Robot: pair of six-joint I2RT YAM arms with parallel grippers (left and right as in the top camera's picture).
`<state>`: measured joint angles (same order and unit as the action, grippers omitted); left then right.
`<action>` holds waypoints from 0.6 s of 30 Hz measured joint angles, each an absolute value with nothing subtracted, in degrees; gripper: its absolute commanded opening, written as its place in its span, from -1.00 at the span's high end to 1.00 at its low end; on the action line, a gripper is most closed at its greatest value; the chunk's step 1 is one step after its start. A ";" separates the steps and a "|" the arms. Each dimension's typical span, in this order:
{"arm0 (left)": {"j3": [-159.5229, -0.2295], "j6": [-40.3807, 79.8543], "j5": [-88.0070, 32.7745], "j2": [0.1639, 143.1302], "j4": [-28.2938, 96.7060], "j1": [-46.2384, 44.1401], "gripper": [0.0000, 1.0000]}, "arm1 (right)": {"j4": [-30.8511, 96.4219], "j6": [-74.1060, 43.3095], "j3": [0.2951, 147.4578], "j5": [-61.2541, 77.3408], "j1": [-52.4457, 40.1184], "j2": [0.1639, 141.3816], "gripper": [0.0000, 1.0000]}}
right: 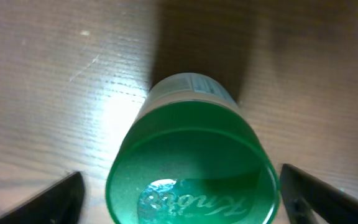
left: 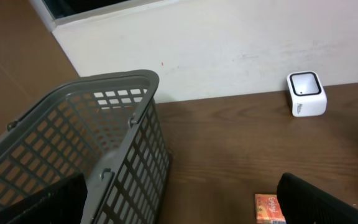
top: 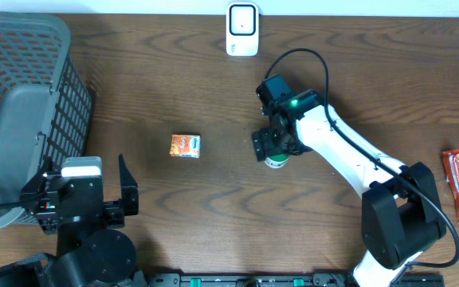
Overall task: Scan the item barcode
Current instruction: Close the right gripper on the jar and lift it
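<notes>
— Checking right pincer [top: 274, 150]: how wide?
— Spread fully, gripping nothing. Straddles a round tub [right: 191, 174] directly beneath, with dark fingers [right: 48, 199] flanking it on both sides, clear of its wall.
— Describe tub?
— Stands upright on grained wood table [top: 213, 223]. Shows a glossy green plastic lid with raised script moulded in, and a pale printed label below.
— Beyond that pincer?
— Has a white rounded-square scanner [top: 242, 29], well apart. Has a small orange box [top: 185, 146] off to its left.
— Left pincer [top: 84, 182]?
— Gapes too, empty. Sits just beside a grey lattice plastic basket [top: 22, 104].
</notes>
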<state>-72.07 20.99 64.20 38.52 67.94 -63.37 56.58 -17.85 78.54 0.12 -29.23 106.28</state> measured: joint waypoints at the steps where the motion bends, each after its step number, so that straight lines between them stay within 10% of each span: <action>1: -72.07 20.99 64.20 38.52 67.94 -63.37 -0.96 | 56.62 -18.02 78.56 -0.03 -29.28 106.28 -0.99; 18: -72.07 21.02 64.20 38.52 67.94 -63.37 -0.96 | 59.31 -52.21 78.61 1.85 -29.28 106.48 -0.98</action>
